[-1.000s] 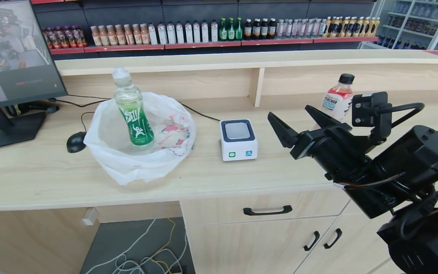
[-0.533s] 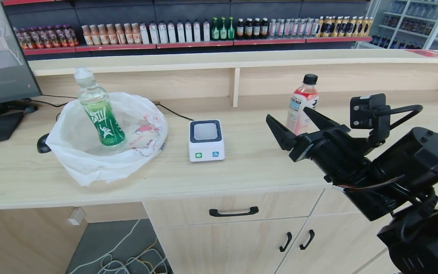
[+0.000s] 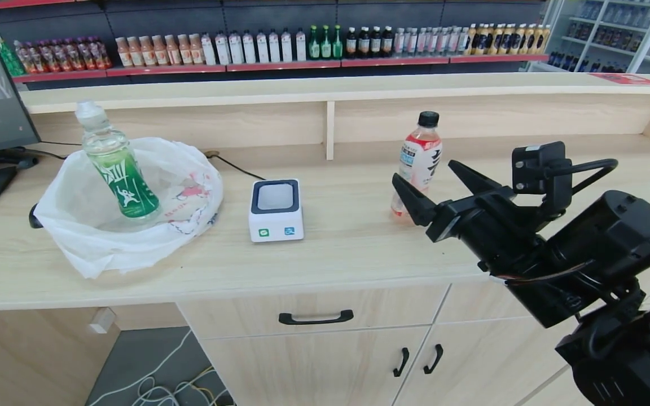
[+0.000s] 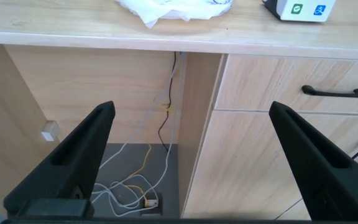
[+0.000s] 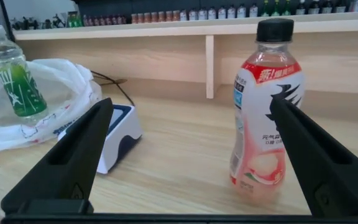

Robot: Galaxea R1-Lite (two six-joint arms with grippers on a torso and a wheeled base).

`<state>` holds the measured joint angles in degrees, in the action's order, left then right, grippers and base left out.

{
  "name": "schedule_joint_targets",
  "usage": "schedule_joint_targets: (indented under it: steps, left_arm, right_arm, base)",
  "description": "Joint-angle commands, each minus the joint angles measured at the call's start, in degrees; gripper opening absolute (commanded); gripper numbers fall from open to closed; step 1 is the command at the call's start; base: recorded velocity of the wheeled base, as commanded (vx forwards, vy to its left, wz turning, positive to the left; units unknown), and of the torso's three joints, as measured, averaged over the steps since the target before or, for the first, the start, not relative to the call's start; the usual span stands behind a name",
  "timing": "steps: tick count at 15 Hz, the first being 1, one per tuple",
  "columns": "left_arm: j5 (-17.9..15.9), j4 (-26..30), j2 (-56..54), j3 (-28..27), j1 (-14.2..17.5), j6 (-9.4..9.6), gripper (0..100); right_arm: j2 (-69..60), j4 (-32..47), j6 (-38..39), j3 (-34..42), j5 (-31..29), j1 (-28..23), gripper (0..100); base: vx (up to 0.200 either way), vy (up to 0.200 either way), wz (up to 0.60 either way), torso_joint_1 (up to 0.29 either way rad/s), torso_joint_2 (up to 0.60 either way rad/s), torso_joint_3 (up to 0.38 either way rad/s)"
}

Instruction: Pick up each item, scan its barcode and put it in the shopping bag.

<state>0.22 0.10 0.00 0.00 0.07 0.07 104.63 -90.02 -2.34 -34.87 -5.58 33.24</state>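
The right gripper (image 3: 427, 176) gaped wide, empty — the pink bottle (image 3: 418, 160) stood upright on the counter (image 3: 347, 248) just beyond its tips. The left gripper (image 4: 191, 109), equally wide and empty, faced the cabinet front (image 4: 253, 81). The green bottle (image 3: 116, 169) stood in the shopping bag (image 3: 189, 186), beside the scanner (image 3: 276, 210).

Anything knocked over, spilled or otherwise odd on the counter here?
Only the green bottle: it leans in the bag instead of standing straight. The pink bottle stands upright and capped; nothing spilled.
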Motion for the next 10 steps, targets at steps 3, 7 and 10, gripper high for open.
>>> schedule_joint_targets:
  steps: [3, 7, 10]
  left_arm:
    - [0.04, -0.10, 0.00, 0.00, 0.01, -0.25, 100]
    - [0.04, -0.10, 0.00, 0.00, 0.01, -0.16, 100]
    - [0.04, -0.10, 0.00, 0.00, 0.01, -0.16, 100]
  right_arm:
    - [0.49, 0.02, -1.09, 0.41, 0.22, -0.55, 100]
    - [0.31, 6.96, -0.74, -0.99, 0.49, -6.09, 100]
    - [0.75, 13.02, 1.02, -5.13, 0.57, -7.14, 100]
  base:
    - [0.000, 0.000, 0.00, 0.000, 0.00, 0.000]
    - [0.000, 0.000, 0.00, 0.000, 0.00, 0.000]
    - [0.000, 0.000, 0.00, 0.000, 0.00, 0.000]
